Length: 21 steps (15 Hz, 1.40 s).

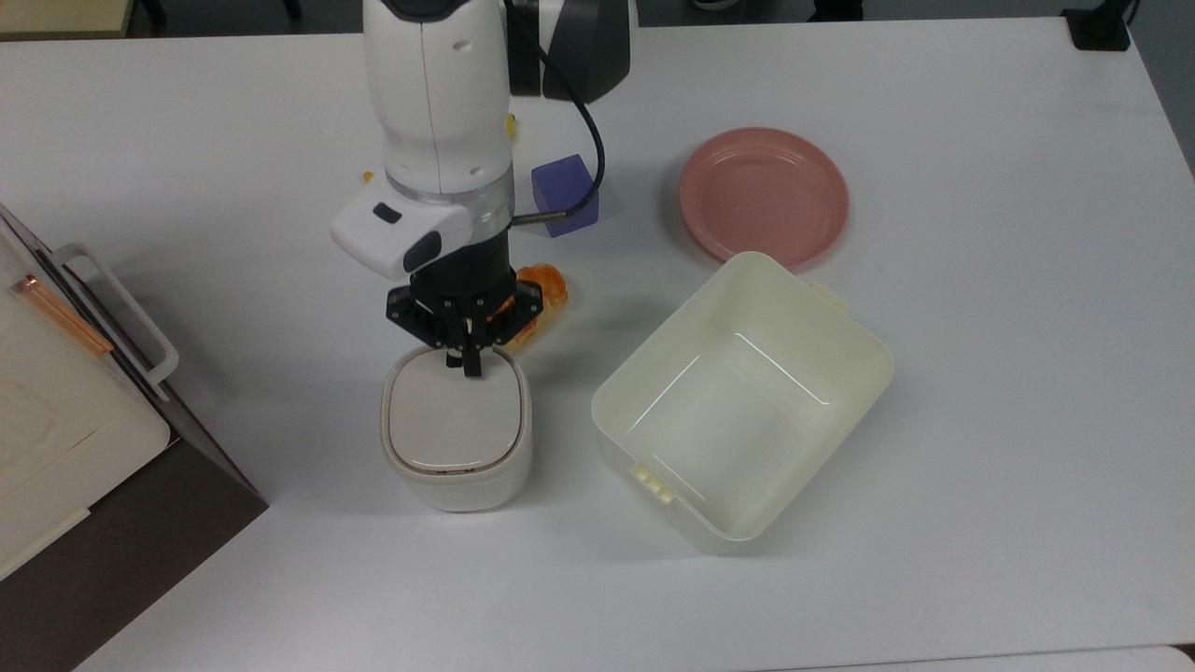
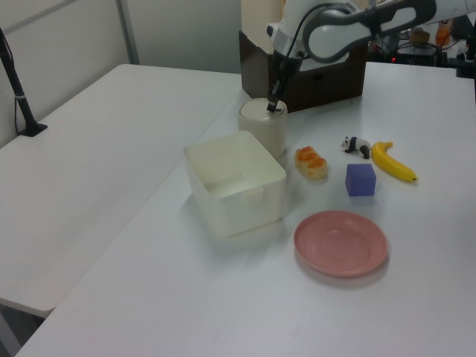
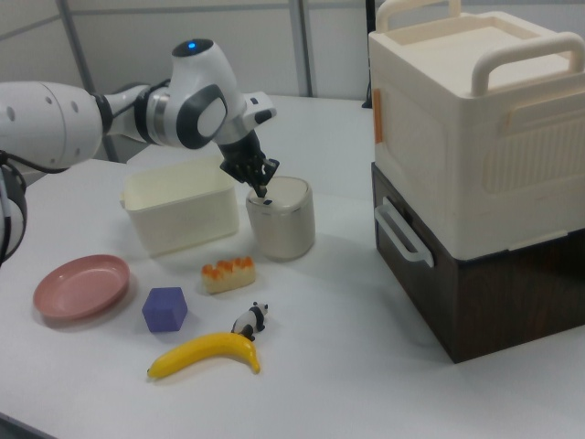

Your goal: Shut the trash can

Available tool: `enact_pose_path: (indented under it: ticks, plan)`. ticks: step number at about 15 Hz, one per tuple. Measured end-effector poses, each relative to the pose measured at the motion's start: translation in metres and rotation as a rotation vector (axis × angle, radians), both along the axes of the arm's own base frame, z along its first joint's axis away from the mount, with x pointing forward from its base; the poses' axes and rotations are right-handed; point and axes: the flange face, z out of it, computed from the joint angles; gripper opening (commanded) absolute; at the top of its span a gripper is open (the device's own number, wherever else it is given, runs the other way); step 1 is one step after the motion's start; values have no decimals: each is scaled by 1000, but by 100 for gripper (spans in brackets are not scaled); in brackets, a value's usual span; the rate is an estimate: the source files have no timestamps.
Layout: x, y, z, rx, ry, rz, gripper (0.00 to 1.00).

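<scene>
Top view: small cream-white plastic trash can (image 1: 456, 434) stands upright, beige lid flat. My gripper (image 1: 470, 367) points down at a slant, fingers pinched together, empty, at its rear edge.

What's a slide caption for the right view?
Panda arm's black two-finger gripper at the lowered beige lid of the small cream plastic trash can, beside the larger lidless tub.

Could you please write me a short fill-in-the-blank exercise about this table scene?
1. The trash can has its lid ____.
2. The gripper is above the lid's edge nearest the ____ pastry.
3. The plate is ____ in colour.
4. Beside the banana stands a toy ____.

Missing words: closed; orange; pink; panda
</scene>
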Motion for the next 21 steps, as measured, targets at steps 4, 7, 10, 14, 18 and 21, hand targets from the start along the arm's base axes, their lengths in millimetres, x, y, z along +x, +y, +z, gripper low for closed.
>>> enact_pose_path:
  ticks: [4, 7, 10, 14, 18, 21]
  plan:
    - [-28, 0, 53, 3, 75, -4, 0]
    - [-53, 2, 81, 5, 155, -9, 0]
    - [-75, 16, 95, -30, 244, -21, 0]
    - [-96, 38, 107, -38, 276, -26, 15]
    - [-130, 35, 129, -35, 324, -60, 40]
    - [-140, 30, 135, -33, 330, -75, 62]
